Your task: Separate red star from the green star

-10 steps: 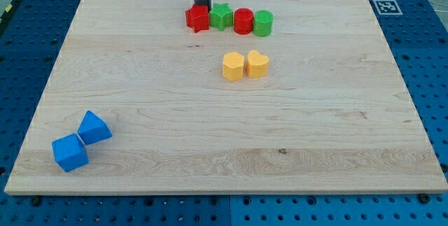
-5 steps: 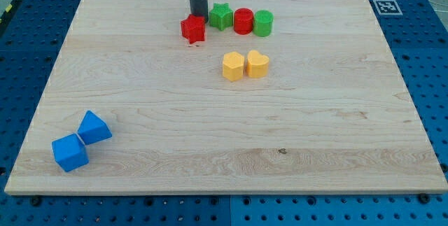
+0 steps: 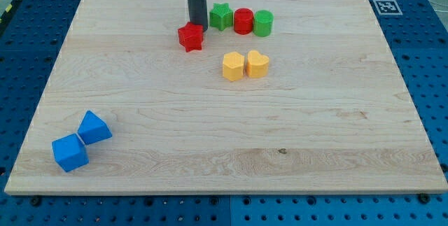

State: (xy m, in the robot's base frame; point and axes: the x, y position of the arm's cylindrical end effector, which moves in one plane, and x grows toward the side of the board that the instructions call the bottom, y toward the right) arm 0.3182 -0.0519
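While my tip (image 3: 197, 27) touches red star (image 3: 190, 37), green star (image 3: 221, 17) sits apart; no gripper.

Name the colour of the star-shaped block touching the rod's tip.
Red: the red star sits right below my tip in the camera view.

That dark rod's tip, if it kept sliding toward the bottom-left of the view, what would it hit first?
My tip sits just above the red star, apparently touching it, so it would meet that first. Beyond it the board looks bare up to the blue blocks, which seem about on that line.
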